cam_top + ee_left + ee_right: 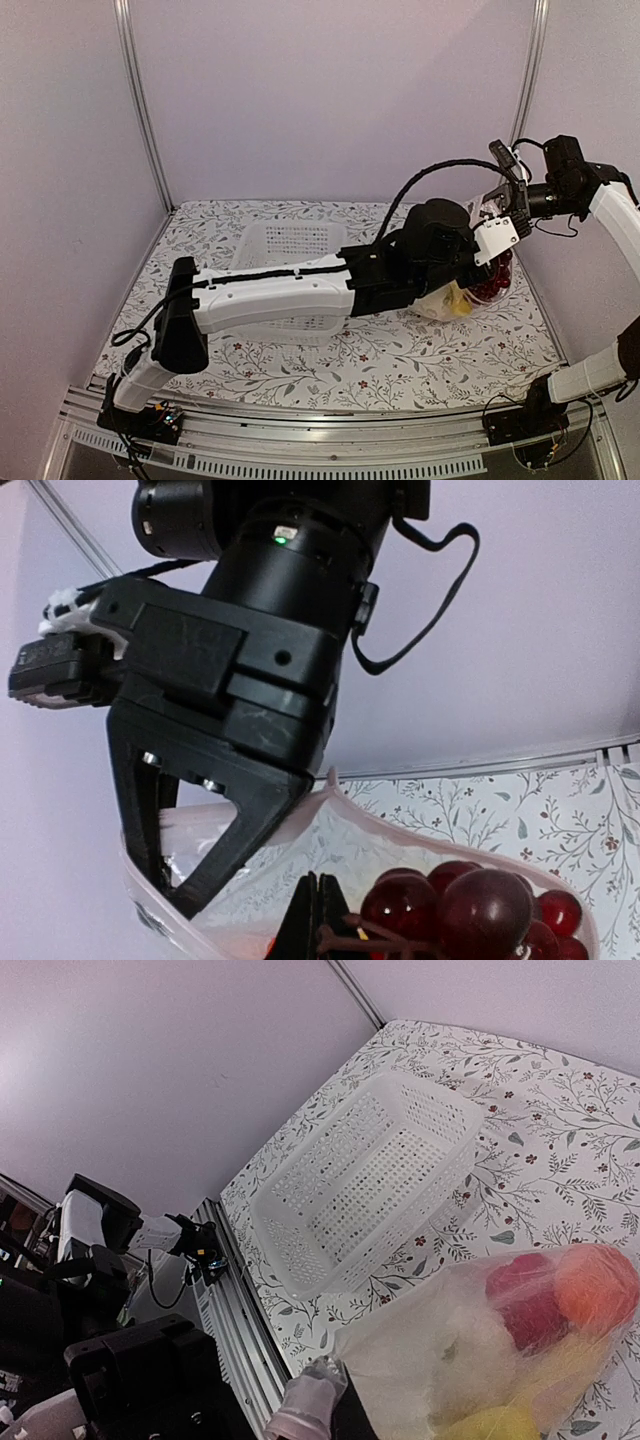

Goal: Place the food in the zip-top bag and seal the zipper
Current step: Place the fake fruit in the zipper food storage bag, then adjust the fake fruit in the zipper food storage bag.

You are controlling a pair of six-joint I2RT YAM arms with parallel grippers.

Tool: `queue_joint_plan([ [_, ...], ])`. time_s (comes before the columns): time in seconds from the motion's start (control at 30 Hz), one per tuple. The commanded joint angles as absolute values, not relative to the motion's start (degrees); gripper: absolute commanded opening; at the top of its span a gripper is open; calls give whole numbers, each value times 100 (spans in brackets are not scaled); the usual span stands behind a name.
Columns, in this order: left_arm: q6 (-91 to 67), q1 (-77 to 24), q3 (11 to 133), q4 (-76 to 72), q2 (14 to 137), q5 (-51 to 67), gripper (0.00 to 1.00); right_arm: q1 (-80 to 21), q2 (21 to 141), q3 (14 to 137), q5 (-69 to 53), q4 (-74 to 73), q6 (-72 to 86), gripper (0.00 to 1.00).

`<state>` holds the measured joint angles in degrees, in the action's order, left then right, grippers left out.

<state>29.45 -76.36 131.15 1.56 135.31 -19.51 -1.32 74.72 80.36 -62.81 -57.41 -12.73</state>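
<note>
Over by the right edge of the table (400, 360), the zip-top bag (440, 1360) hangs from the right end effector (182, 892), whose tips look pinched on the rim. The left end effector (311, 915) is clenched, seemingly on the stem of the grape bunch (470, 910), right at the bag's mouth, with other food (525, 1295) already inside. My worry is that the thin rim slips out under the added weight, or the grapes snag the mouth — and everything spills.
</note>
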Motion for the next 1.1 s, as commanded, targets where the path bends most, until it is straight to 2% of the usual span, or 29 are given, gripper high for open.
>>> queue_joint_plan([
  [0.0,3272,-7621,13708,92,14051,-2634,0,-100,7327,8034,-6592,-5590,-1204,0],
  [0.23,3460,-7447,13741,87,14229,-3332,0,-105,7168,8016,-6538,-5597,-1200,0],
  [0.27,3454,-7466,13629,195,14147,-3286,3,-105,7171,8020,-6531,-5580,-1192,0],
  [0.37,3335,-7533,13145,102,13781,-3221,25,-105,7228,8033,-6513,-5561,-1170,0],
  [0.5,3088,-7639,12507,-364,13172,-3142,41,-98,7290,8001,-6487,-5532,-1156,0],
  [0.63,2797,-7699,11756,-812,12505,-3349,61,-92,7305,8007,-6434,-5537,-1151,0],
  [0.7,2518,-7670,11431,-837,12225,-3353,67,-93,7304,7992,-6433,-5525,-1147,0],
  [0.9,1672,-7469,10613,-605,11760,-3126,69,-94,7343,7902,-6425,-5446,-1123,0],
  [1.07,911,-7493,9628,-600,11140,-2876,66,-89,7350,7893,-6397,-5426,-1125,0],
])
